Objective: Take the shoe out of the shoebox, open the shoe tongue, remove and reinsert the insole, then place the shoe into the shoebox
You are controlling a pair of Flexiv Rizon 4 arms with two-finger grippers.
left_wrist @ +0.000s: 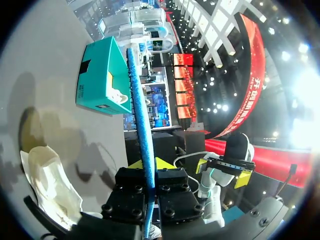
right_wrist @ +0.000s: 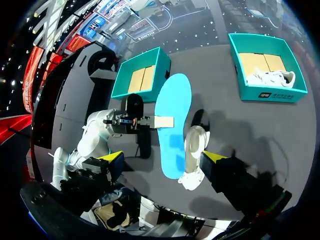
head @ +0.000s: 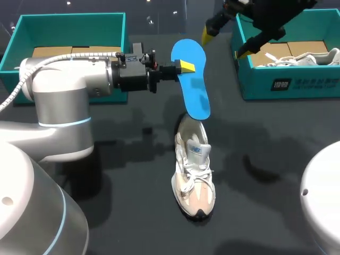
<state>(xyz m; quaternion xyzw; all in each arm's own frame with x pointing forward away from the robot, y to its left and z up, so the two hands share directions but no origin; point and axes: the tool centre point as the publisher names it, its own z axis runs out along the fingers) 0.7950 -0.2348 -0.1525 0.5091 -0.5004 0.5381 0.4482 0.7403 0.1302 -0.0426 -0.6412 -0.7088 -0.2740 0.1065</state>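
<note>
Item: blue insole [head: 192,79]; out of the shoe, held in the air, about level and well clear of the shoe.

Item: left claw [head: 186,66]; pinching the insole at one long edge, near the middle of its length; the wrist view shows the insole edge-on between the yellow tips.

Item: shoe [head: 194,175]; upright on the dark surface [head: 276,159], between the two boxes and nearer the robot; held by nothing.

Item: right claw [head: 224,43]; spread and empty, raised beside the right shoebox [head: 287,85], well apart from the shoe.

Item: left shoebox [head: 69,24]; only cardboard shows inside.

Hazards, as judged: a one-edge pinch may let the insole pivot or slip under push; the soft tip may fold or snag on collar or tongue; the unbraced shoe may slide or tip over.
</note>
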